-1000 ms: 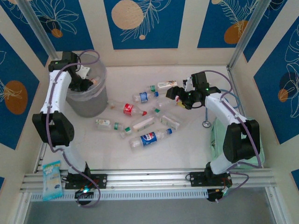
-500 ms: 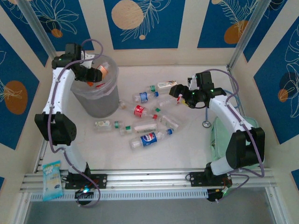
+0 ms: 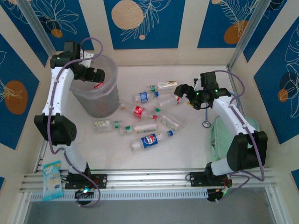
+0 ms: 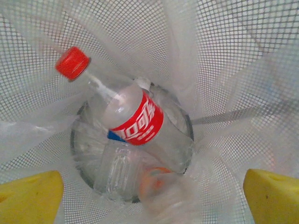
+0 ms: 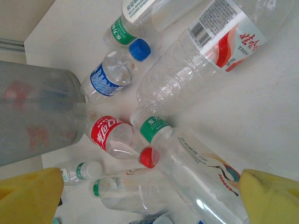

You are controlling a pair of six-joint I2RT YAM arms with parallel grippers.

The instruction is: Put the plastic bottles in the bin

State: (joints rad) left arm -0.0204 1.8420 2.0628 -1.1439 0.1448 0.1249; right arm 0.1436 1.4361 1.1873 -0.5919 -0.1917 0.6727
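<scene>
Found the left hand (image 3: 96, 77) spread empty over the bin (image 3: 110, 65) at ten o'clock, the right hand (image 3: 180, 90) spread above plastic bottles (image 3: 138, 111) strewn across the table (image 3: 187, 142); judged them light, crushable, slick and roll-prone, best pinched across the labelled middle.

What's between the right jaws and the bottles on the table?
Nothing visible. The right gripper hangs with its jaws open over the loose plastic bottles. Its wrist view looks down at a slant onto them, with only open air between.
</scene>
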